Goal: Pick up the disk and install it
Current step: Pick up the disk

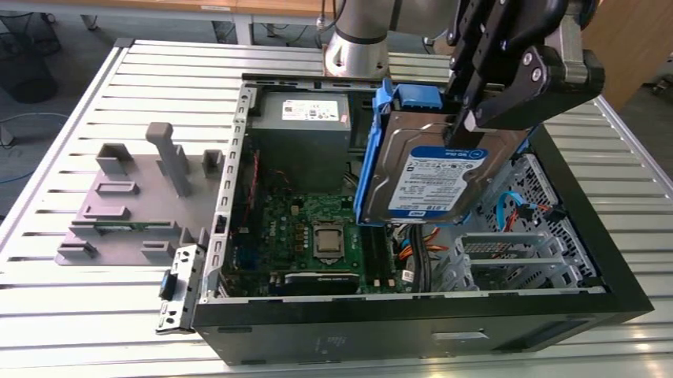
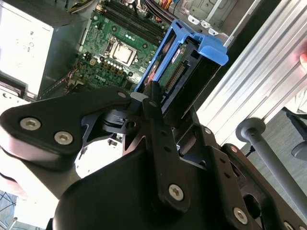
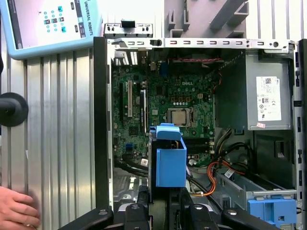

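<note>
The disk [image 1: 436,177], a silver drive with a white-and-blue label in a blue plastic carrier, hangs upright and slightly tilted above the open computer case [image 1: 421,319]. My gripper [image 1: 462,130] is shut on the disk's upper part, one black finger lying across its labelled face. In the second wrist view the disk [image 2: 201,45] sticks out past my gripper [image 2: 153,103], with the motherboard [image 2: 120,52] below. In the first wrist view the carrier end of the disk [image 3: 170,158] rises between the fingers of my gripper [image 3: 165,203], over the case's interior.
Inside the case are the grey power supply [image 1: 305,118], the motherboard [image 1: 315,228], orange cables and a metal drive cage [image 1: 510,252]. A bare blue bracket [image 3: 271,211] sits at a case corner. A grey fixture [image 1: 137,197] stands on the slatted table. A hand [image 3: 17,208] rests well away from a teach pendant [image 3: 48,24].
</note>
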Tool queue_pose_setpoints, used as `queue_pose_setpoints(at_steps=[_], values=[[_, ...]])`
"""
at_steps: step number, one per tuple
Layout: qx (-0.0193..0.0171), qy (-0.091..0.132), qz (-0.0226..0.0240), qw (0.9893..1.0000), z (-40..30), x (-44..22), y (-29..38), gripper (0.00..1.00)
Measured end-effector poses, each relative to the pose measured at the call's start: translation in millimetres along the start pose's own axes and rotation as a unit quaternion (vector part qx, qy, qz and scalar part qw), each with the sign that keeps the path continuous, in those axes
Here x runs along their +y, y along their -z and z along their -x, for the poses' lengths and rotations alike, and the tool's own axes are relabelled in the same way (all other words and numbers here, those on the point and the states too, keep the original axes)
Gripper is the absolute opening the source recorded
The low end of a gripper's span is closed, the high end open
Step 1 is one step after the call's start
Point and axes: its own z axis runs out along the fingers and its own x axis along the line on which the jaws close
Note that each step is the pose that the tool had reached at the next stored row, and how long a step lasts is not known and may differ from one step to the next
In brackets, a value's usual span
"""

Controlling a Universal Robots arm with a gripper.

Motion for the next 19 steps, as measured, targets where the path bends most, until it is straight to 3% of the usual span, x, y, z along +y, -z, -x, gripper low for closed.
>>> queue_pose_setpoints(at_steps=[9,12,19], values=[[0.0000,0.000,0.0000,1.0000,-15.9,-1.0,0.5,0.35],[-0.0001,0.000,0.0000,1.0000,-17.4,-2.4,0.1,0.35],[0.0000,0.000,0.0000,1.0000,-17.8,-21.0,-0.5,0.35]])
